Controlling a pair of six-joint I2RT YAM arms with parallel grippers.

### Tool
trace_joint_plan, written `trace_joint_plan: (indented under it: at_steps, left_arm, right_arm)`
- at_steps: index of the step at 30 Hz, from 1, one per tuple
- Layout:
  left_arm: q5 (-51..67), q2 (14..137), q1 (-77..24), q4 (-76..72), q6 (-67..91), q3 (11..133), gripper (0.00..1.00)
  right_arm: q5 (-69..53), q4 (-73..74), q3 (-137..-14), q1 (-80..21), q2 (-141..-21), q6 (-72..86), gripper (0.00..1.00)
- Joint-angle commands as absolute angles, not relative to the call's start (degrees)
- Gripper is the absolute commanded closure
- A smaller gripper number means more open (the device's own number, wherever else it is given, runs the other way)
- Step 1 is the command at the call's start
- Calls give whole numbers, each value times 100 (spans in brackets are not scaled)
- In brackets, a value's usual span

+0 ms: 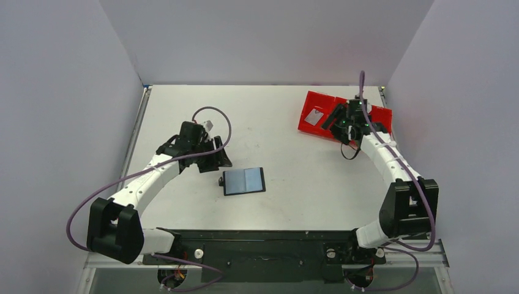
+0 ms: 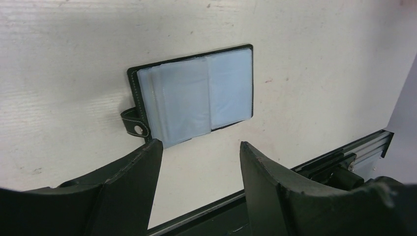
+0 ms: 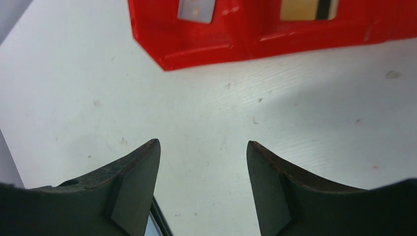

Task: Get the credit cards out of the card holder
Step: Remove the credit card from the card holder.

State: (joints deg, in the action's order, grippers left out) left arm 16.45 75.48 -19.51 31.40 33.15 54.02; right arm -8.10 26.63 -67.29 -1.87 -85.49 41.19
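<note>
Glossy, perhaps leather card holder (image 2: pixel 194 96)

Bright, even light from above falls on the white surface (image 1: pixel 275 116), leaving only soft shadows. The card holder (image 2: pixel 196 98) shows pale glare on its clear sleeves. The left end effector (image 2: pixel 199 147) is dark and nearly featureless.

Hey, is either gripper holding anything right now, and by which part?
Nothing is held. The left gripper is open near the card holder, the right gripper open near the red tray, both empty.
</note>
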Motion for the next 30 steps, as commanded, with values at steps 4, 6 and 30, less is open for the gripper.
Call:
trace_joint_plan:
  at_steps: [4,6,30]
  left_arm:
    - [1143,7295,-1760,3222,3386,5201,43]
    - [1033,7275,-1713,3282,3384,5154,43]
    - [591,6998,-1089,3582,3338,4977,43]
  right_arm:
    - [-457,2086,-6321,-1519,-8387,4419,39]
    - [-365,2035,-6336,-1974,-8491,4503,39]
    - [-18,2088,-8106,-5283,-11048,4974,44]
